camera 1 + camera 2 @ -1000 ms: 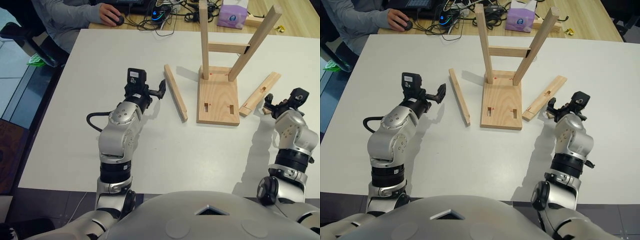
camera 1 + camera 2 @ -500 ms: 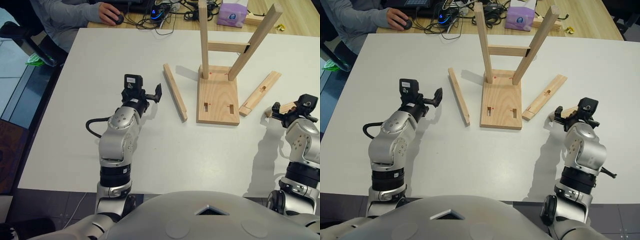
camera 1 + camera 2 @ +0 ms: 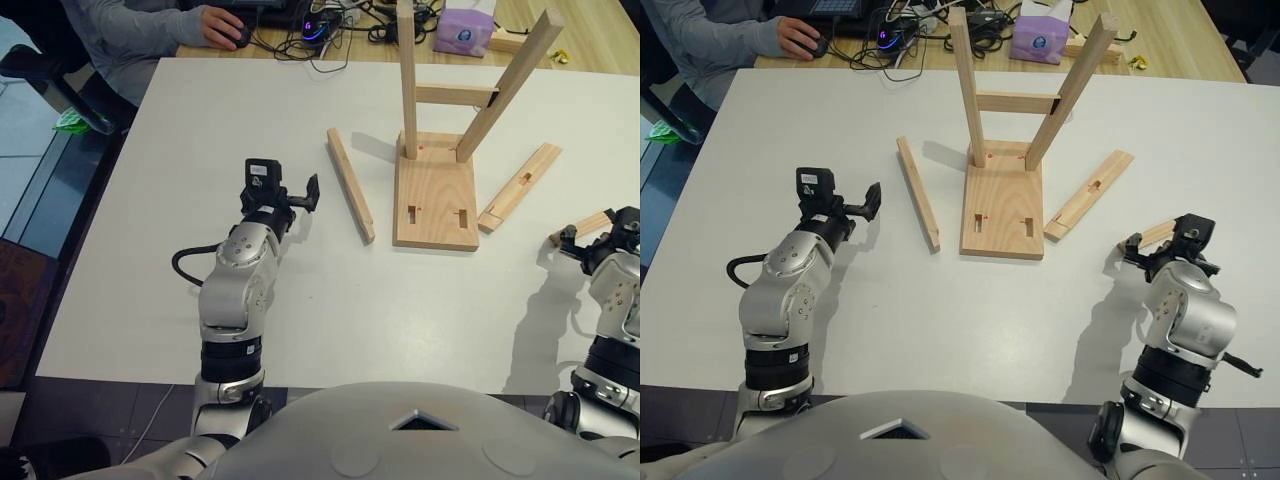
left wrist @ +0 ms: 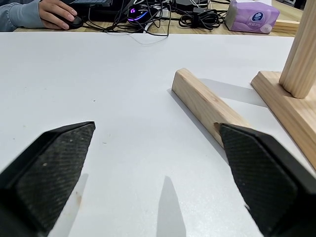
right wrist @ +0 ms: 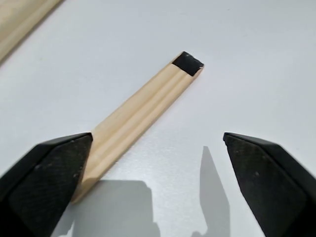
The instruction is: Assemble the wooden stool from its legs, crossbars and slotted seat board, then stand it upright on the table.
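The slotted seat board [image 3: 435, 205] lies flat on the white table with two legs [image 3: 408, 75] standing in it, joined by a crossbar [image 3: 455, 95]. One loose leg [image 3: 351, 184] lies left of the board and another [image 3: 520, 187] to its right. A short crossbar [image 5: 143, 111] with a black end lies on the table by my right gripper [image 3: 570, 240], which is open, with the bar's near end beside one finger. My left gripper [image 3: 305, 195] is open and holds nothing, just left of the left loose leg [image 4: 207, 106].
At the table's far edge are tangled cables [image 3: 330, 25], a purple tissue box [image 3: 465, 28] and a person's hand on a mouse [image 3: 228, 30]. Bare table lies in front of the seat board and between my arms.
My right gripper has drawn back to the right and toward me, and the short crossbar has shifted with it. My left gripper has pulled back slightly from the left loose leg.
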